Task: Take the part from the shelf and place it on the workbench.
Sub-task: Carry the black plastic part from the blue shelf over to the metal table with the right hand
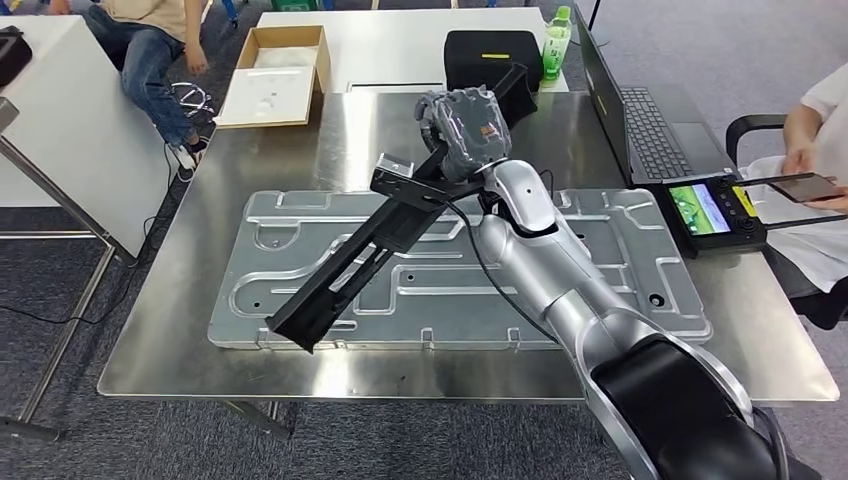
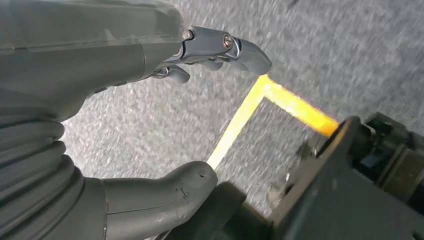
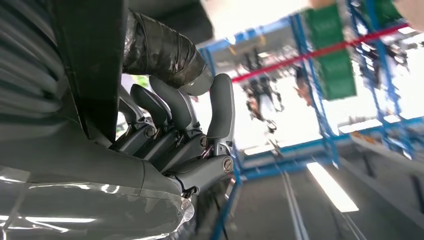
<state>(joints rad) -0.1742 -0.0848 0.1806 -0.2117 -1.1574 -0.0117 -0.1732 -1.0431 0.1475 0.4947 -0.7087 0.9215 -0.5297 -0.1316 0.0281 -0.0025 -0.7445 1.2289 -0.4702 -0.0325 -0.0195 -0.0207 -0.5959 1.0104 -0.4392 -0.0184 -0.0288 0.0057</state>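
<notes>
Black and long, the part (image 1: 345, 270) slants over the workbench (image 1: 300, 160), its upper end gripped in the right hand (image 1: 462, 128) and its lower end reaching down to the near edge of the grey pressed-metal panel (image 1: 640, 260) that lies flat on the steel top; whether that low end touches the panel cannot be told. In the right wrist view the right hand's fingers (image 3: 220, 112) curl tightly round the dark part (image 3: 92, 65), with blue racking (image 3: 325, 95) behind. The left hand (image 2: 150, 100) hangs over grey carpet (image 2: 325, 45) crossed by a yellow floor line (image 2: 280, 97); its fingers (image 2: 225, 47) and thumb stand well apart and hold nothing. Beyond the panel sit a black bag (image 1: 490, 55) and a green bottle (image 1: 556, 40), with an open cardboard box (image 1: 275, 70) on a white table. Right of the panel lie a laptop (image 1: 650, 125) and a handheld controller (image 1: 710, 212). A person sits at the far left (image 1: 150, 50), another at the right edge (image 1: 815, 120) holding a phone.
</notes>
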